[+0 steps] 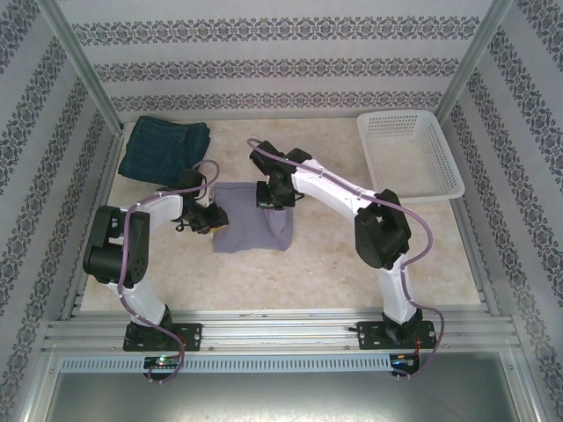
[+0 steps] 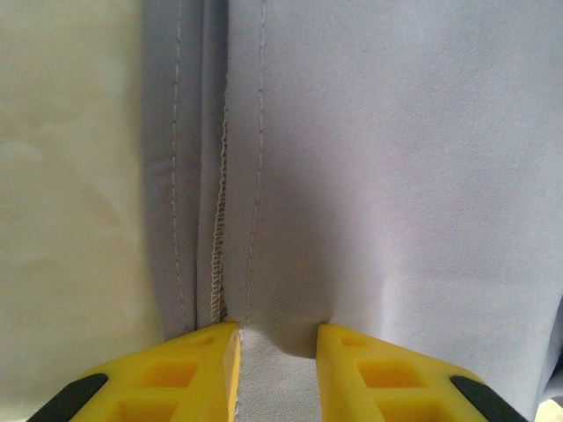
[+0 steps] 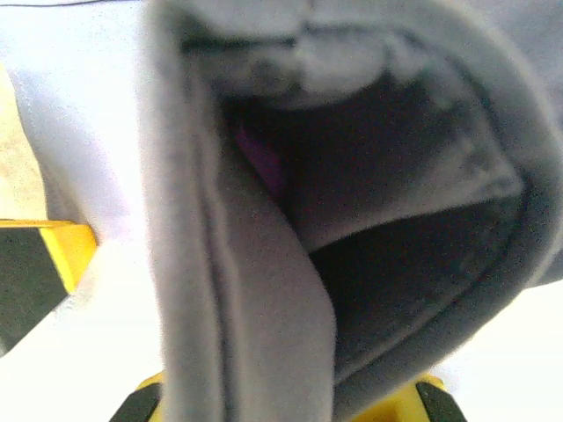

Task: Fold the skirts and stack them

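Top view: the grey skirt (image 1: 251,230) lies at the middle of the bench (image 1: 352,272), between the two arms. The left hand (image 1: 208,218) sits at the skirt's left edge. In its wrist view the yellow fingers (image 2: 198,378) stand slightly apart, over the cloth beside the stitched seam. The right hand (image 1: 271,199) is clamped tight on the skirt's right side, which is raised off the bench, with a fold hanging close before its camera. Denim pile (image 1: 165,148): back left corner. White basket (image 1: 412,156): back right.

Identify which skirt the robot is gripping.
The lavender-grey skirt at the centre; the dark blue denim one lies folded, untouched, at the far left.
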Robot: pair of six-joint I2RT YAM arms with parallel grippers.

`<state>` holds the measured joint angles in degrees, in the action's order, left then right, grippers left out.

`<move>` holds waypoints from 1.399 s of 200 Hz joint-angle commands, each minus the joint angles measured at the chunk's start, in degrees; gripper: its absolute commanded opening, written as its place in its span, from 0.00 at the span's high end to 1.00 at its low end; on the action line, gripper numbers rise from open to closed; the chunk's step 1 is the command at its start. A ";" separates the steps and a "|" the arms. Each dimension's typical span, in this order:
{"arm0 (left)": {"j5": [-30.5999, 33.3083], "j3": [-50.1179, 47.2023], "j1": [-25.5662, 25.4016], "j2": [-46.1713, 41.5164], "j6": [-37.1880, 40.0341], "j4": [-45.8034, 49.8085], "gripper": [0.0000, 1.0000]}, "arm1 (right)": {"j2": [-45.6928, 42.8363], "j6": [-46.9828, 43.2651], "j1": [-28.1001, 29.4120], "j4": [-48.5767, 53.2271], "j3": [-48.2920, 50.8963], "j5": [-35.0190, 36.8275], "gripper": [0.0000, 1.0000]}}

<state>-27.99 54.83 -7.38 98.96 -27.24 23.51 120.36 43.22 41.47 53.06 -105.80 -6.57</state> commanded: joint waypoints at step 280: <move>4.53 -1.63 2.15 -0.08 0.41 4.63 0.76 | 10.05 15.13 4.23 -15.60 -6.26 -16.71 0.86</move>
<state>-23.73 53.67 -5.50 97.41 -27.40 27.53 128.46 57.54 44.88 38.70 -108.73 -21.30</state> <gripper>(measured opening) 0.236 0.108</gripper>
